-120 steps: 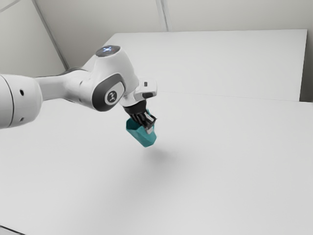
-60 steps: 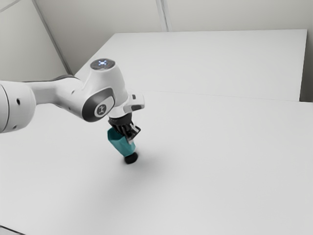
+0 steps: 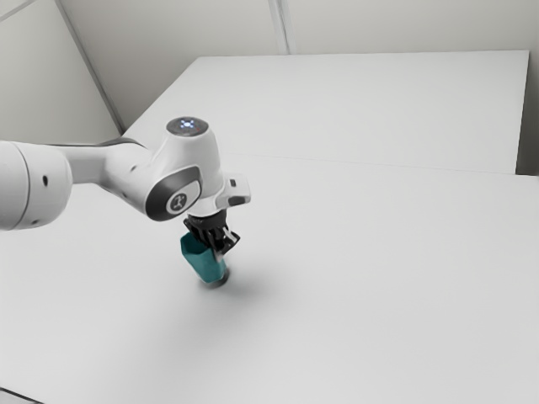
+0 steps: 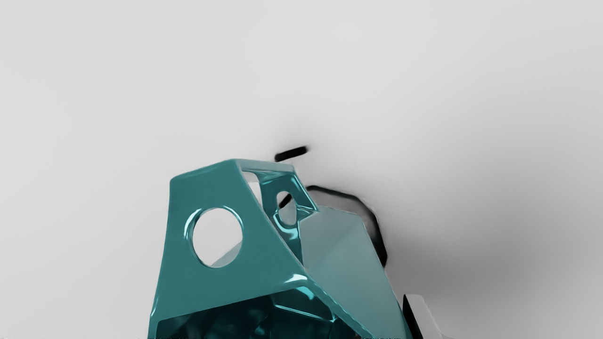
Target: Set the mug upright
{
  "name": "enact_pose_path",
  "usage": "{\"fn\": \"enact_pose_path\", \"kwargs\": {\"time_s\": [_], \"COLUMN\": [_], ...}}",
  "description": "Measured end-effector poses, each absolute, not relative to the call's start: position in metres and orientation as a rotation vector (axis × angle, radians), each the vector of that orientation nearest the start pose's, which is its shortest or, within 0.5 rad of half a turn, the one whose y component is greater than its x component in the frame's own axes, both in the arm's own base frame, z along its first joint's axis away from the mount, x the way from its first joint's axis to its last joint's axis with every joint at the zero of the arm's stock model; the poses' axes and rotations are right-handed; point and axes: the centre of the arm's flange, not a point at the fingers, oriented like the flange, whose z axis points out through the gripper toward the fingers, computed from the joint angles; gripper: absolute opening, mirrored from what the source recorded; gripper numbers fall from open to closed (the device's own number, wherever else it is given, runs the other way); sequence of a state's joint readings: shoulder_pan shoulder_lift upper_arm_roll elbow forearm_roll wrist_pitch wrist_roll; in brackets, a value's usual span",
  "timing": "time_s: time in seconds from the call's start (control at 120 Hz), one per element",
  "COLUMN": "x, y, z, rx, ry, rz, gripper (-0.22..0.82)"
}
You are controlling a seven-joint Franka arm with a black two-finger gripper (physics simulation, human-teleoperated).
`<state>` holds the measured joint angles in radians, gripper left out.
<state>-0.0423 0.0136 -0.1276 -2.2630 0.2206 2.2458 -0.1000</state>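
Observation:
The teal faceted mug (image 3: 202, 259) leans a little in the exterior view, its open rim up toward that view's left and its base low, close to or on the table. My gripper (image 3: 222, 242) holds it by the wall, coming down from above. In the wrist view the mug (image 4: 344, 254) shows its dark inside and a panel with a round hole. Beside its outer wall stands one finger of my gripper (image 4: 403, 320); the other finger is hidden by the mug.
The white table (image 3: 362, 278) spreads around the mug, with another white surface (image 3: 362, 105) behind it. A dark patch (image 4: 380, 235) edges the mug's base, and a short dark streak (image 4: 291, 153) lies near the holed panel.
My hand has carried the mug down and toward the exterior view's left. The mug now leans less, and its base has come down to the dark patch beneath it.

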Motion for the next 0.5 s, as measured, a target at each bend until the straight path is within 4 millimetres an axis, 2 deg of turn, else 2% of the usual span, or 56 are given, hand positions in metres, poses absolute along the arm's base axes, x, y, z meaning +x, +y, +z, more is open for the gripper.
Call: {"fn": "enact_pose_path", "kwargs": {"time_s": [0.2, 0.383, 0.5], "x": [0.513, 0.515, 0.515], "y": [-0.075, -0.069, -0.069], "z": [0.344, 0.344, 0.35], "rx": [-2.949, -2.951, -2.95], "ry": [0.287, 0.276, 0.276], "rz": [0.025, 0.023, 0.007], "gripper": [-0.17, 0.22, 0.38]}}
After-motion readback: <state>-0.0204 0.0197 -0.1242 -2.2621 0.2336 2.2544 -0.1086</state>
